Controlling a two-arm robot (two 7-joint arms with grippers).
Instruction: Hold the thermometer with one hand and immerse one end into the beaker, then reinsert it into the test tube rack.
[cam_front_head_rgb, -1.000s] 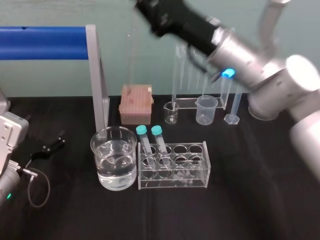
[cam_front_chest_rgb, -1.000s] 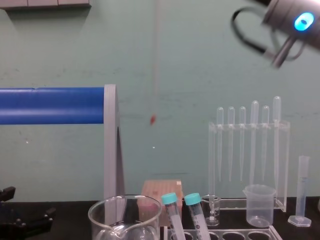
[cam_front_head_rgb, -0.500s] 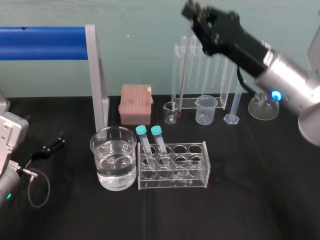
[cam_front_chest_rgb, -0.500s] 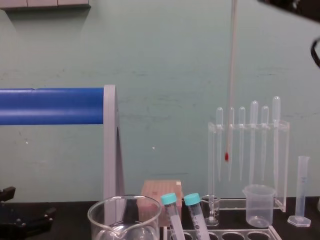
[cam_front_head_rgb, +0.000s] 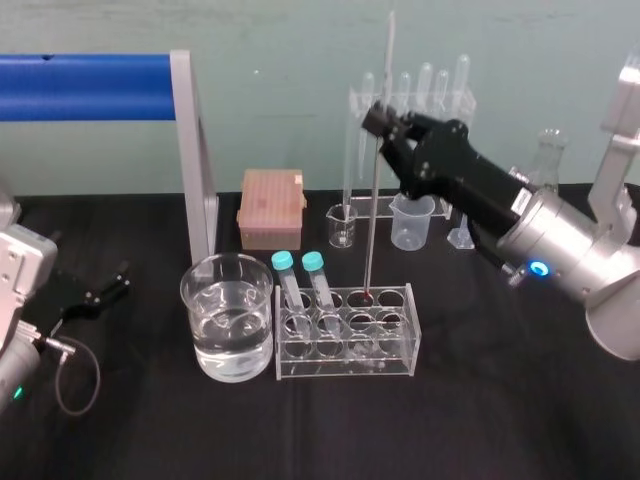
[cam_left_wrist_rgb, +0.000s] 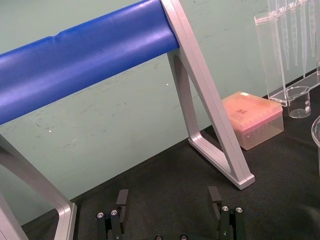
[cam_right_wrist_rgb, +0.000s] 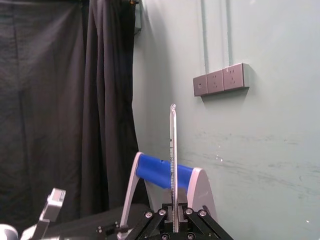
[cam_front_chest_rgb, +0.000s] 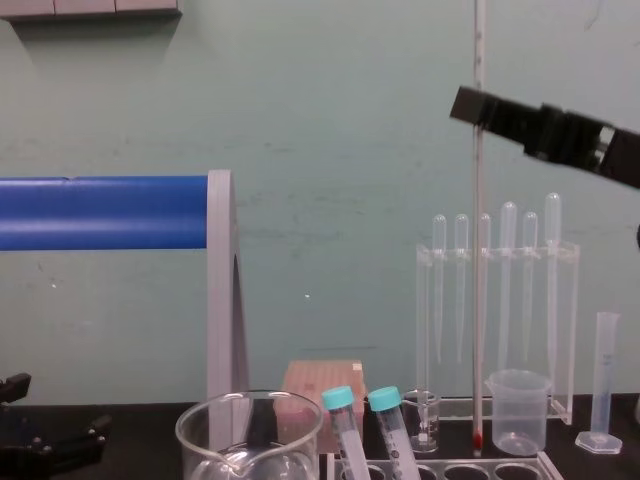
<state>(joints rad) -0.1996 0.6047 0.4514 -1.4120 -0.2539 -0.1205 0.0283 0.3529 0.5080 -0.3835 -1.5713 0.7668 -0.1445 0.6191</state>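
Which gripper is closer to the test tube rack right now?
Right. The right gripper hangs above the rack, holding the thermometer; the left gripper lies left of the beaker.

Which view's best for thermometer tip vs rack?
Head view: thermometer full length, red tip at a rack hole. Chest shows shaft and tip, rack barely. Right wrist shows its upper end above the right gripper. Left gripper idle.

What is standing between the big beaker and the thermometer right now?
Two teal-capped tubes stand in the rack between the beaker and the thermometer, which the right gripper holds upright. The head view shows this.
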